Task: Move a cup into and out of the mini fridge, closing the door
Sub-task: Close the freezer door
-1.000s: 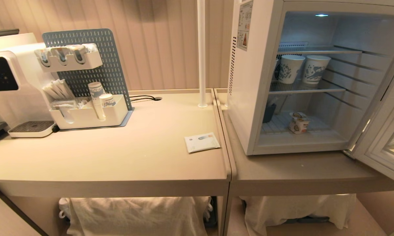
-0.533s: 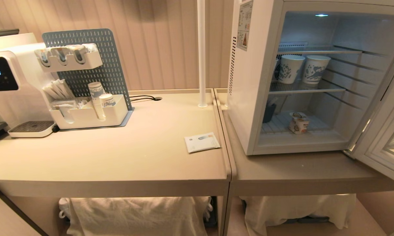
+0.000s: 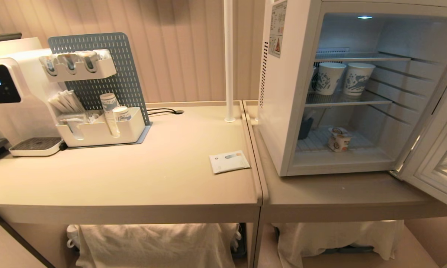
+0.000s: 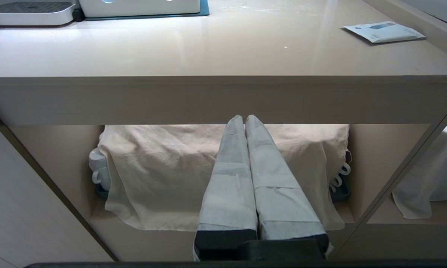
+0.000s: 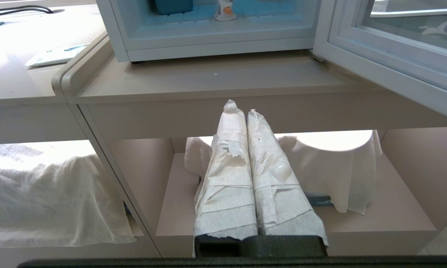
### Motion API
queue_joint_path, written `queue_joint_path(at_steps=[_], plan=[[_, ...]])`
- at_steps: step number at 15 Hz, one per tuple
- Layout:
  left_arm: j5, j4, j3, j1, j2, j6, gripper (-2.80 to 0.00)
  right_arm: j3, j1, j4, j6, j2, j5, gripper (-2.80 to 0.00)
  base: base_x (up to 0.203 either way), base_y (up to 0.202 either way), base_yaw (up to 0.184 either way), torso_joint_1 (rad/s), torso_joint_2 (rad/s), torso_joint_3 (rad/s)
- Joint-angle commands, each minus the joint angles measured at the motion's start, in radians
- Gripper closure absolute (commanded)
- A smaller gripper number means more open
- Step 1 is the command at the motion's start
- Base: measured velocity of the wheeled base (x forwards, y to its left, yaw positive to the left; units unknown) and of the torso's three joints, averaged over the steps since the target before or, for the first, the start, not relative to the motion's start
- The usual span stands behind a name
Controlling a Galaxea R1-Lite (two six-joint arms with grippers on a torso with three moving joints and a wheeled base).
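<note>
Head view, cup: we saw the cup (image 3: 338, 139) standing upright on the bottom wire shelf of the mini fridge (image 3: 283, 111), near the middle and a little toward the front edge; in the right wrist view it showed as a small white pot with an orange label (image 5: 224, 10).
Door: the door (image 3: 435, 163) stood swung wide on the fridge's right side, its white inner face toward us.
Fridge surroundings: two paper cups (image 3: 342, 79) sat side by side on the middle shelf, above the cup; the fridge stood on the right table (image 3: 338, 193), near its back edge.
Left table: a flat packet (image 3: 229, 161) lay near the right edge of the left table (image 3: 134, 178); a dispenser (image 3: 7, 100) and organiser rack (image 3: 97, 108) stood along its back left.
Left gripper: the left gripper (image 4: 245, 120) hung below the front edge of the left table, its fingers pressed together, holding nothing.
Right gripper: the right gripper (image 5: 238, 107) hung below the front edge of the right table, likewise pinched tight and empty.
Risk: we judged that a reach for the cup could catch the middle shelf's front edge or nudge the light pot over on the wires, because the opening is low and the pot small; the wide door could also foul the right arm.
Change from earlier: only the digits on the dispenser's display differed; cup, door and camera had not shifted.
</note>
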Motion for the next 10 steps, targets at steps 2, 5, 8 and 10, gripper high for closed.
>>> queue_joint_path(at_steps=[2,5,8,10], plan=[[0.001,0.0,0.0,0.0,0.0,-0.001,0.0,0.009,0.0,0.002,-0.003,-0.002,0.0,0.0,0.0,0.0,0.0,0.0,0.0,0.0],[0.001,0.0,0.0,0.001,0.0,-0.001,0.0,0.009,0.0,0.002,-0.004,-0.002,0.0,0.0,0.0,0.0,0.0,0.0,0.0,0.0],[0.001,0.0,0.0,0.0,0.0,-0.001,0.0,0.009,0.0,0.0,-0.004,-0.002,0.0,0.0,-0.135,0.0,0.001,0.004,0.0,0.002],[0.001,0.0,0.0,0.0,0.0,-0.001,0.0,0.009,0.0,-0.001,-0.004,-0.002,0.001,0.0,-0.197,0.0,0.001,0.002,0.0,0.003]])
